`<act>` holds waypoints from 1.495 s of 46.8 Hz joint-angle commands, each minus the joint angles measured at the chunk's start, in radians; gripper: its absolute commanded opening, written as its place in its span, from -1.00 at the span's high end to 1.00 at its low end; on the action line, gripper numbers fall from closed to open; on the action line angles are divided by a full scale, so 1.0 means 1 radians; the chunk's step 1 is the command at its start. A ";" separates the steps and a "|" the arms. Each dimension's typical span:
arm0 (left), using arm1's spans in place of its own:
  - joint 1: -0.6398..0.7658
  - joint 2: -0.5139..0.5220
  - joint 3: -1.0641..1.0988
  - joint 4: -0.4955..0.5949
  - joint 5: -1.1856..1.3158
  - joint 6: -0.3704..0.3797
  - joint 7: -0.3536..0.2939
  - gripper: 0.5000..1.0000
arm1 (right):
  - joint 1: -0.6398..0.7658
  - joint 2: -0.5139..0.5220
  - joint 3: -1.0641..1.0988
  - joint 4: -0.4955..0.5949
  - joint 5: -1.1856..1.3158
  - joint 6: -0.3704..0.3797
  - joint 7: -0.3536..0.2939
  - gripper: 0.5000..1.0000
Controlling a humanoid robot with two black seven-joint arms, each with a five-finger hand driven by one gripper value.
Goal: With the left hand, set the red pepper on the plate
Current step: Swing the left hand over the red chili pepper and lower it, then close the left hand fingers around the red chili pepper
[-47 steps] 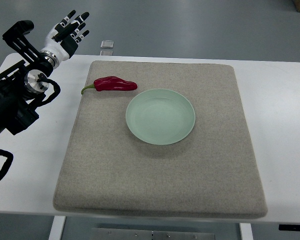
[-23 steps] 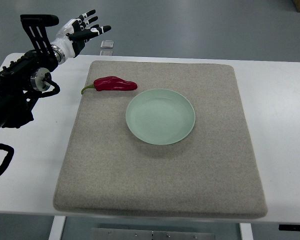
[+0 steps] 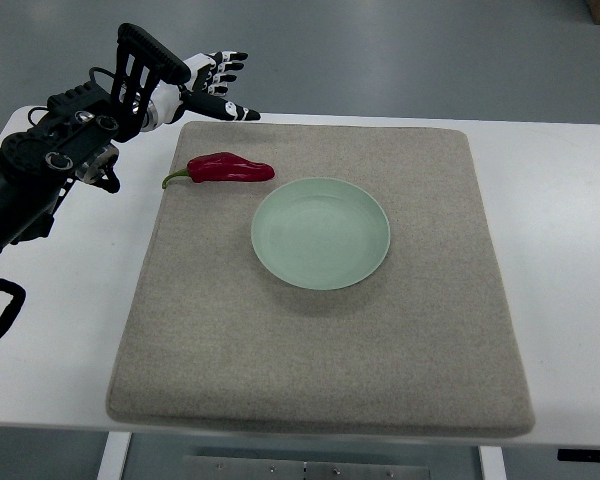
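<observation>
Red pepper (image 3: 230, 168) lay on the grey felt mat (image 3: 320, 340), near the mat's far left corner, close to its left edge, long axis running roughly left to right. Its green stem (image 3: 176, 177) pointed left and reached the mat's left edge; the blunt red tip pointed right toward the plate. The pale green plate (image 3: 321, 233) sat on the mat a little right of the pepper and nearer the robot, just beside the pepper's tip but apart from it, nothing on it. Mat covered most of the white table (image 3: 560, 200), with bare table showing along the left, right and far sides. Left hand (image 3: 212, 84) was over the far left part of the table, at the mat's far left corner, beyond the pepper and not touching it. Fingers (image 3: 230, 62) were spread and extended toward the right, holding nothing; thumb (image 3: 238, 113) reached out over the mat's far edge. Black left arm (image 3: 50, 170) came in from the left edge of the view, crossing the table's left side, with a black cable loop (image 3: 0, 320) showing at the near left. No right arm seen in the view.
</observation>
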 commanded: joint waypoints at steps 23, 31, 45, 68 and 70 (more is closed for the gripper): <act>-0.055 0.001 0.313 -0.021 0.085 0.015 -0.007 -0.87 | 0.000 0.000 0.000 0.000 0.000 0.000 0.000 -0.73; -0.069 0.001 0.324 -0.022 0.211 0.015 -0.020 -0.87 | 0.000 0.000 0.000 0.000 0.000 0.000 0.000 -0.73; -0.077 0.003 0.326 -0.022 0.391 0.012 -0.076 -0.88 | 0.000 0.000 0.000 0.000 0.000 0.000 0.000 -0.73; -0.080 0.003 0.370 -0.029 0.397 0.009 -0.116 -0.88 | 0.000 0.000 0.000 0.000 0.000 0.000 0.000 -0.73; -0.080 0.003 0.382 -0.029 0.397 0.009 -0.116 -0.87 | 0.000 0.000 0.000 0.000 0.000 0.000 0.000 -0.73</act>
